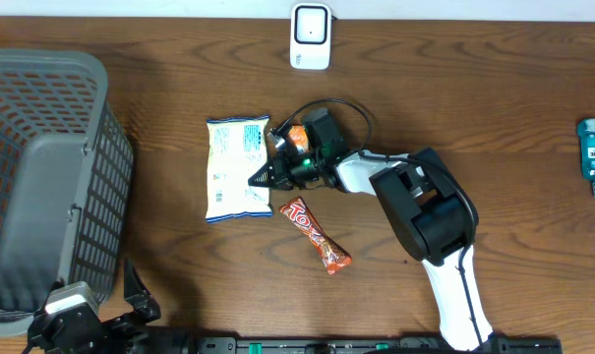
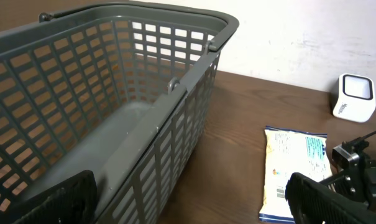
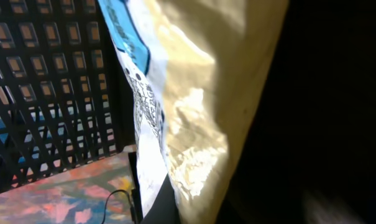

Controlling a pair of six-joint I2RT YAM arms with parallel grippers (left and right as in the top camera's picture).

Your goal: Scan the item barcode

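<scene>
**Bag gripped; scan pending**

Left pincer (image 1: 138, 300) stands wide and empty beside the basket (image 1: 41, 167), likely parked clear of the work. The bag (image 1: 236, 167) lies just left of the right pincer (image 1: 265, 178), whose jaws are closed tight on its near edge, apparently to lift it. The scanner (image 1: 310, 36) stands beyond that pincer, well apart.

Shop checkout: basket (image 1: 41, 67), barcode scanner (image 1: 310, 35)
</scene>
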